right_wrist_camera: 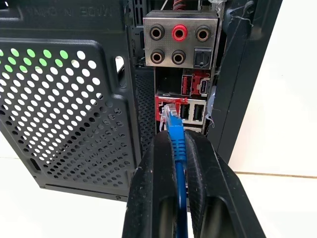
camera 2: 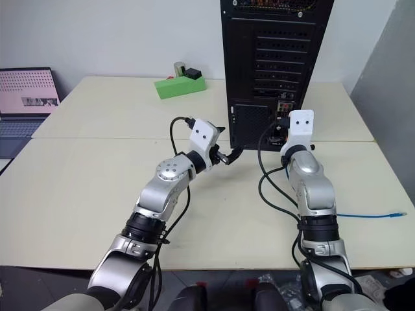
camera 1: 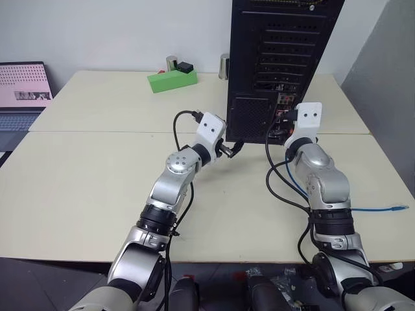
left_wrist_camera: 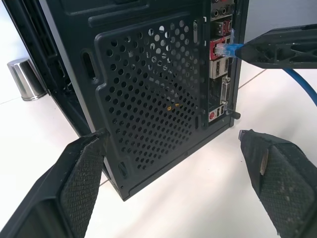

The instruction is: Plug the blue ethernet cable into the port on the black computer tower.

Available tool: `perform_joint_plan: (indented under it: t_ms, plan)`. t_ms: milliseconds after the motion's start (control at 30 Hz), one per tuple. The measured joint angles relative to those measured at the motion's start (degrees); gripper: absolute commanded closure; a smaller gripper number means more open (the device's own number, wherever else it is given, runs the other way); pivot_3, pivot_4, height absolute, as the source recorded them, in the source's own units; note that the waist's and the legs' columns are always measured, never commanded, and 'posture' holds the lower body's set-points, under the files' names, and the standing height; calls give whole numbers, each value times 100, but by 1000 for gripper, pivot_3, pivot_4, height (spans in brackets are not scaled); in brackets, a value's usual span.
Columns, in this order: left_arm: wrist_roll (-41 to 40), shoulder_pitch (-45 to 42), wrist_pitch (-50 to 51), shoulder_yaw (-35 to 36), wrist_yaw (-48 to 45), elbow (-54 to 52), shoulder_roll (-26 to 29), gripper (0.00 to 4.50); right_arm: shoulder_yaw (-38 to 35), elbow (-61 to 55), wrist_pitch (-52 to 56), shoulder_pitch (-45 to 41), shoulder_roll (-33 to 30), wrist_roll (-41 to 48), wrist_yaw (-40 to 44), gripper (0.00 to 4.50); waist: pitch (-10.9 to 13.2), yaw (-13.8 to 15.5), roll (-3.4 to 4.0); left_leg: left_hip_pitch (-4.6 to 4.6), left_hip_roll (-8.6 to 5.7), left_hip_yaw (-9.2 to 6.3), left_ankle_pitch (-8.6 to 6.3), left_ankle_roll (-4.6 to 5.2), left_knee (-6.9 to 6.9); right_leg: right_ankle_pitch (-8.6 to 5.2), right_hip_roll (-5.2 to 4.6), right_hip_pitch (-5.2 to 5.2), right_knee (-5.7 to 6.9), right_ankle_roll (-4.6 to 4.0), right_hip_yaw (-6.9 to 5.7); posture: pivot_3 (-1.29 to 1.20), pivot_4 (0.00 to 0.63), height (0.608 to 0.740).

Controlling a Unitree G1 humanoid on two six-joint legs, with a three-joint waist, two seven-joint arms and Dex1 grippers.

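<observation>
The black computer tower stands at the back of the table, its rear facing me. My right gripper is shut on the blue ethernet cable just behind its pale plug. The plug tip sits at the mouth of the red-framed port in the socket strip; I cannot tell how far in it is. The rest of the cable trails over the table to its free end. My left gripper hangs open and empty, level, in front of the tower's perforated lower panel.
A green block and two metal cylinders stand at the back of the table. A laptop sits far left. Black arm cables loop in the air by my right arm. A grey partition rises on the right.
</observation>
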Motion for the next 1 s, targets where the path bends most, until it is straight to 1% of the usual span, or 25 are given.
perform_joint_plan:
  t_ms: [300, 600, 1000]
  plan:
    - [8, 0, -2, 19, 17, 1, -34, 31, -5, 109, 13, -120, 121, -10, -239, 4500, 0, 0, 0, 0, 0, 0, 0, 0, 0, 0, 0, 0, 0, 0, 0, 0, 150, 740]
    - [13, 0, -6, 32, 26, 3, -90, 31, -135, 82, 346, -351, 592, -11, -830, 4500, 0, -18, 0, 1, 0, 0, 0, 0, 0, 1, 0, -1, 3, 0, 1, 0, 150, 740]
    - [47, 0, -6, 36, 24, 3, -162, 31, -177, 258, 350, -541, 807, -49, -1102, 4500, 0, -83, 0, 1, 1, 0, 0, 0, -1, 1, 1, -3, 4, 1, 2, 0, 150, 740]
